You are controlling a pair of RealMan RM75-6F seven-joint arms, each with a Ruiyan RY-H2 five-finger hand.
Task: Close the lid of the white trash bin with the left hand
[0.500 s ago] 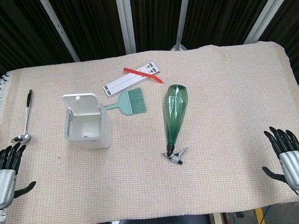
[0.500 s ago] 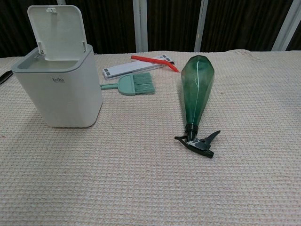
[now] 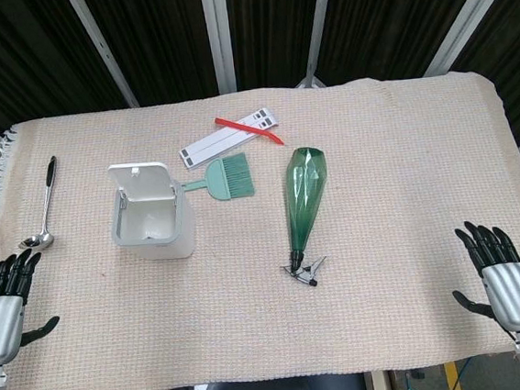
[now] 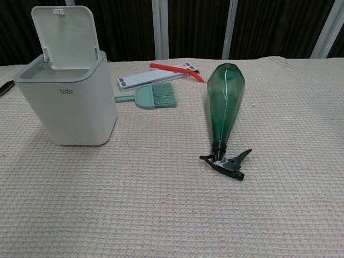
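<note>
The white trash bin stands left of the table's middle. Its lid is tipped up at the back, leaving the bin's mouth uncovered. My left hand lies at the near left edge of the table, well to the left of the bin and nearer to me, fingers spread and holding nothing. My right hand lies at the near right edge, fingers spread and empty too. Neither hand shows in the chest view.
A green spray bottle lies on its side right of the bin. A small green brush and a white strip with a red tool lie behind. A metal ladle lies at the far left.
Both hands have stayed almost exactly where they were. The bin and its lid have not moved.
</note>
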